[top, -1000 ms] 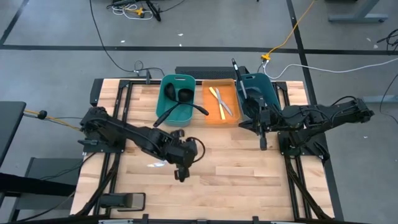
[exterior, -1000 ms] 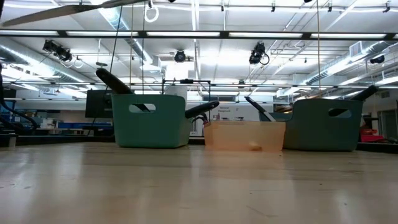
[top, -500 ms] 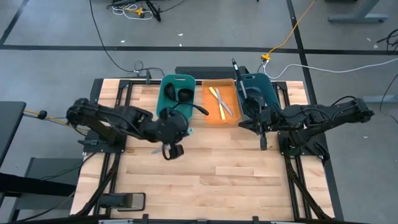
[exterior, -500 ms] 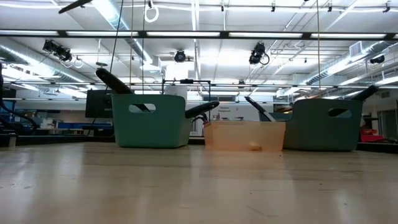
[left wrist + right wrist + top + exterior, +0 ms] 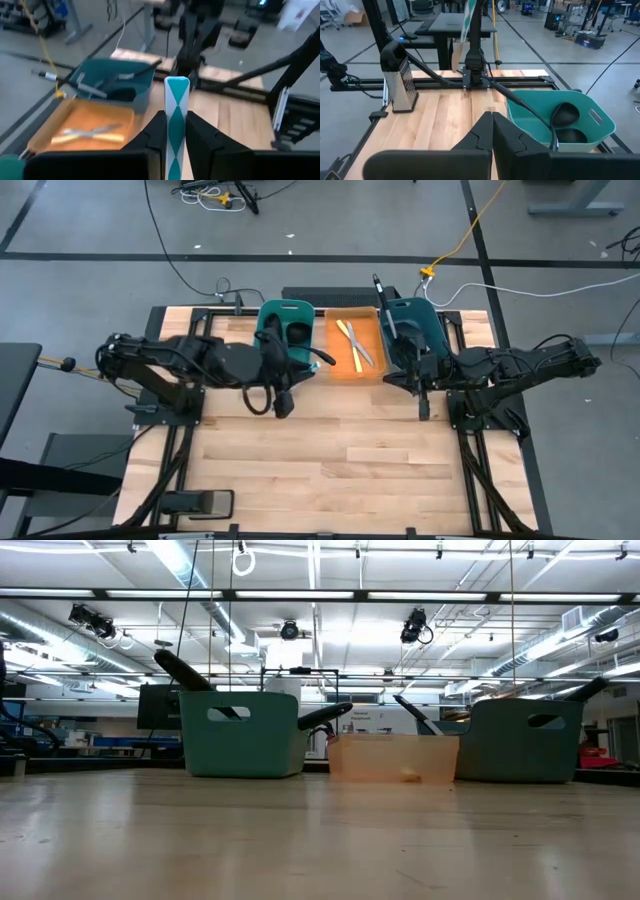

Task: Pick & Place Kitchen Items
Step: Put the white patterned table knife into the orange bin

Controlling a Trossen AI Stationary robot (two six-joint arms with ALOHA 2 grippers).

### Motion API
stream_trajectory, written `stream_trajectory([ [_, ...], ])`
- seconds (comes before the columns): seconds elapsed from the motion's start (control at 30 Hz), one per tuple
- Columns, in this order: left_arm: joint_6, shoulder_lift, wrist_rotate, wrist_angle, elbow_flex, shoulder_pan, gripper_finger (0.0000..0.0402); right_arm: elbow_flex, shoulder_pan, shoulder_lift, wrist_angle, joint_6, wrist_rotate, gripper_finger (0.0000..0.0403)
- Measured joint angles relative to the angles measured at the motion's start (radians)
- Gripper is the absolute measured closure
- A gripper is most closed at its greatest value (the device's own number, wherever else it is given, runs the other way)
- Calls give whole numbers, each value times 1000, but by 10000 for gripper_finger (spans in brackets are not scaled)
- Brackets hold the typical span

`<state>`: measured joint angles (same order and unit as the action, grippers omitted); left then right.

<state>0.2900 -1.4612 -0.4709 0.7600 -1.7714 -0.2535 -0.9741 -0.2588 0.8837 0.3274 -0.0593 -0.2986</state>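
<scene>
- Jaws of the left gripper are clamped on a knife with a teal-and-white handle, held above the table just in front of the left teal bin.
- Jaws of the right gripper are pressed together and empty, beside the right teal bin near the table's far edge.
- Black ladles lie in the left bin.
- Two pale-handled knives lie in the orange tray between the bins.
</scene>
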Motion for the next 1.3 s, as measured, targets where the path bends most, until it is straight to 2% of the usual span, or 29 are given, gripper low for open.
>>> stream_trajectory([
  [0.37,-34,2,41,-33,-1,28,350,0,0,0,-5,-11,2,398],
  [0.57,-89,2,44,-130,-1,38,350,0,0,0,-68,-34,23,398],
  [0.77,-140,2,70,-215,-1,64,350,-73,0,0,-74,-6,-34,398],
  [1.03,-194,2,133,-315,-1,105,350,-196,28,12,-75,26,-34,398],
  [1.3,-224,1,187,-375,-1,134,350,-208,42,17,-73,40,-24,398],
])
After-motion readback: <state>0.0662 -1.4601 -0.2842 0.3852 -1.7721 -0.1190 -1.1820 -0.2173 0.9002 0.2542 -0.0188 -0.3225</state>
